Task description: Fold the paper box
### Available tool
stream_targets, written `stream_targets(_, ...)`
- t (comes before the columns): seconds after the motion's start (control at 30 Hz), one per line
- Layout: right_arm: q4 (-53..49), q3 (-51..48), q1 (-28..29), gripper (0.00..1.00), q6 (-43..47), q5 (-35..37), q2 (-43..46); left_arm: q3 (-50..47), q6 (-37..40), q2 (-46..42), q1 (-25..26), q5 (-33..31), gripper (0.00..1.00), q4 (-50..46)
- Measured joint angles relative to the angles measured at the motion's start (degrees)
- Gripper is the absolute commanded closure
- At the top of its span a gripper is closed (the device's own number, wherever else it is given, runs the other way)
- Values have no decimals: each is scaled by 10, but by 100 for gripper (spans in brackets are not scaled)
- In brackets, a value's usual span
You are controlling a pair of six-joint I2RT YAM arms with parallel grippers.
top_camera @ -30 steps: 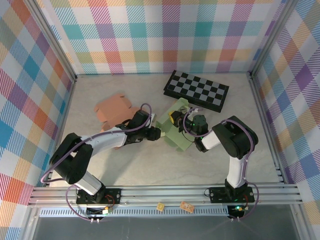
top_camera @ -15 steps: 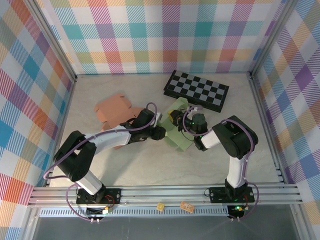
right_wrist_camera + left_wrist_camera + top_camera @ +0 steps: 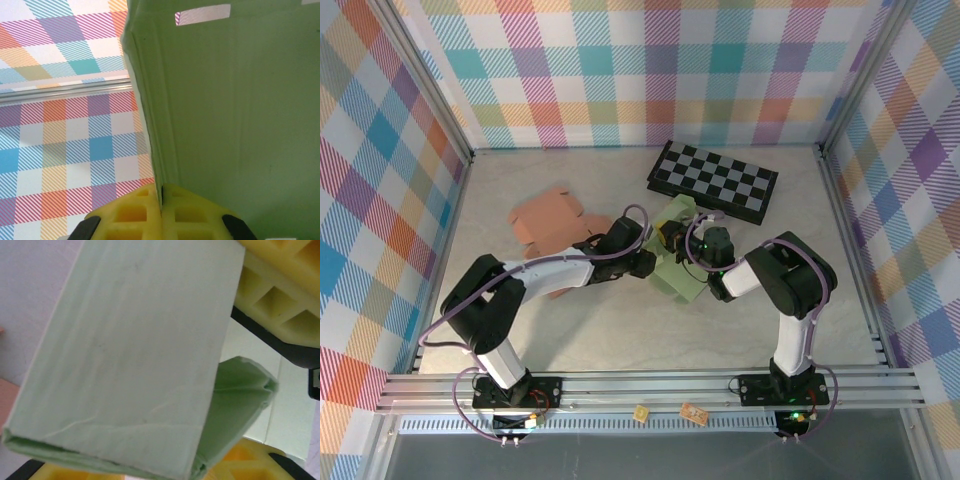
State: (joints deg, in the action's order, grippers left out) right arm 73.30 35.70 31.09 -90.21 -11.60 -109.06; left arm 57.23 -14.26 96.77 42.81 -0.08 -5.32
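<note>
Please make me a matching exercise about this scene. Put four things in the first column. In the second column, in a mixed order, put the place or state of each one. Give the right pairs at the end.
Column 1
1. light green paper box
2. salmon-pink flat cardboard sheet
3. black and grey checkered board
4. right gripper

Column 2
A. lies at the far side of the table, right of centre
B. shut on a thin green wall
C. sits in the middle of the table, partly folded up
D. lies flat on the left half of the table

Pairs: 1-C, 2-D, 3-A, 4-B
</note>
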Motion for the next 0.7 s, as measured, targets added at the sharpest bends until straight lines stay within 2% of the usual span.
stream_targets(0.27, -23, 0, 0, 100, 0, 7, 13, 18, -1, 18, 14, -47, 57, -10)
stream_targets(0.7, -40, 1, 1, 100, -4, 14, 20, 29, -14, 45, 17, -89, 65, -12)
